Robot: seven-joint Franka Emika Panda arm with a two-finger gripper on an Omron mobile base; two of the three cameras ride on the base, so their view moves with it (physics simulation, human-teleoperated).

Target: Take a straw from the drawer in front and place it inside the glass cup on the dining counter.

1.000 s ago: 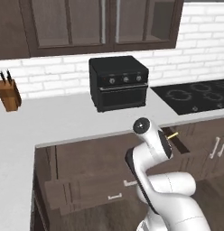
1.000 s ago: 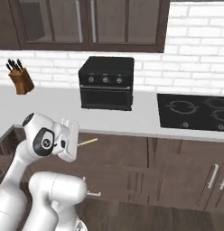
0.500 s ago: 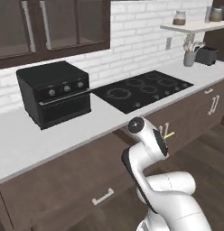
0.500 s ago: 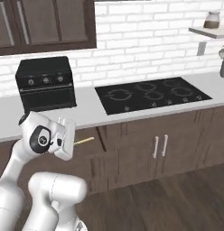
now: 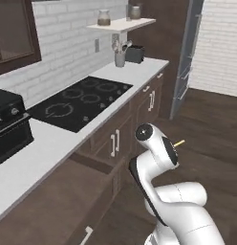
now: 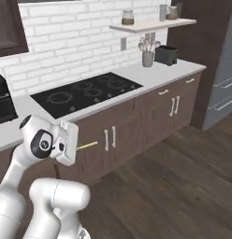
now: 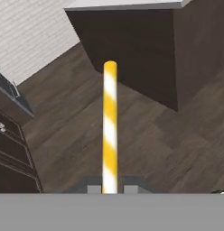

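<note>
Clearly one straw (image 7: 109, 126), striped yellow and white, is pinched between the two grey fingertips (image 7: 95, 188) of the gripper (image 7: 109, 189), whose jaws are closed on its lower end; it sticks straight out along the hand over dark wood floor (image 7: 145, 149). From the right base camera the straw (image 6: 87, 145) pokes out sideways from the gripper (image 6: 75, 148), held in front of the dark-brown cabinet doors (image 6: 108, 140). From the left base camera its tip (image 5: 179, 142) shows just past the white wrist. One black cooktop (image 6: 85, 92) lies in the white worktop (image 6: 169, 71), with five rings on it. One shelf (image 6: 153, 24) on the brick wall carries two jars, and under it stand one utensil holder (image 6: 148, 57) and one dark toaster (image 6: 166, 54). One drawer (image 5: 68, 196) stands pulled open below the worktop in the left base view.
</note>
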